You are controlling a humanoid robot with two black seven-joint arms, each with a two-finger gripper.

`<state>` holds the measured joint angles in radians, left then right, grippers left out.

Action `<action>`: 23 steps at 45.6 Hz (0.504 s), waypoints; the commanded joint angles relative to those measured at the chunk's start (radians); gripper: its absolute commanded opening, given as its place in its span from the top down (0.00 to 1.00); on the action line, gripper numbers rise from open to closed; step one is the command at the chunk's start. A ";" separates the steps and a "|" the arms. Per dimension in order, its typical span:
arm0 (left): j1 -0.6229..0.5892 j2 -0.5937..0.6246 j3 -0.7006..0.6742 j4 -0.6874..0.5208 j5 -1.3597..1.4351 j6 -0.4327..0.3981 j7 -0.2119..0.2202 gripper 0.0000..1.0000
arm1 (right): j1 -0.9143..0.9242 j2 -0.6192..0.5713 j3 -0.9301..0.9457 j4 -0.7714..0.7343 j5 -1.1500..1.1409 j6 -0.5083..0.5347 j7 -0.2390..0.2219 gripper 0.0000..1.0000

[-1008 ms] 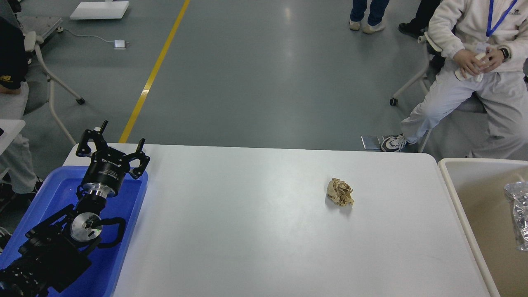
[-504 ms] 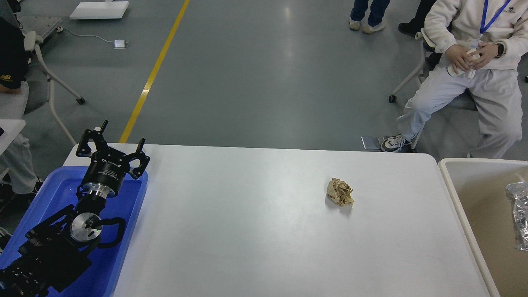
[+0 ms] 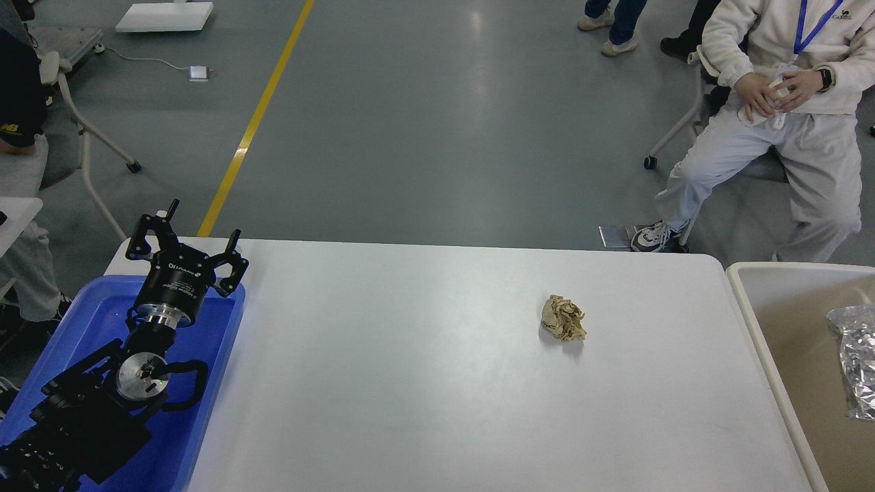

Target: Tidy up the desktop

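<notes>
The desktop (image 3: 424,383) stretches right of the left gripper (image 3: 198,236), fingers spread, empty.

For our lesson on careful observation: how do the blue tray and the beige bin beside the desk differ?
The blue tray sits at the left edge of the desktop; the beige bin stands at its right. The left gripper hovers open over the tray; the bin holds crinkled silver foil. Both are open-topped containers, partly cut off by the view.

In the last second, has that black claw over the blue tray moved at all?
No. The left gripper stays open above the blue tray's far corner, unchanged against the desktop edge.
</notes>
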<state>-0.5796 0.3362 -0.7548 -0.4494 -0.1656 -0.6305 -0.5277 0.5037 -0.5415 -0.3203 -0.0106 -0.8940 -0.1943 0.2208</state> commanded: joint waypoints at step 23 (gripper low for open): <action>0.000 0.000 0.000 0.000 0.000 0.000 0.000 0.00 | 0.019 0.008 0.003 -0.035 0.329 0.006 0.002 0.01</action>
<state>-0.5796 0.3359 -0.7553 -0.4494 -0.1657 -0.6305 -0.5277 0.5149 -0.5351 -0.3223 -0.0410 -0.7711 -0.1961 0.2212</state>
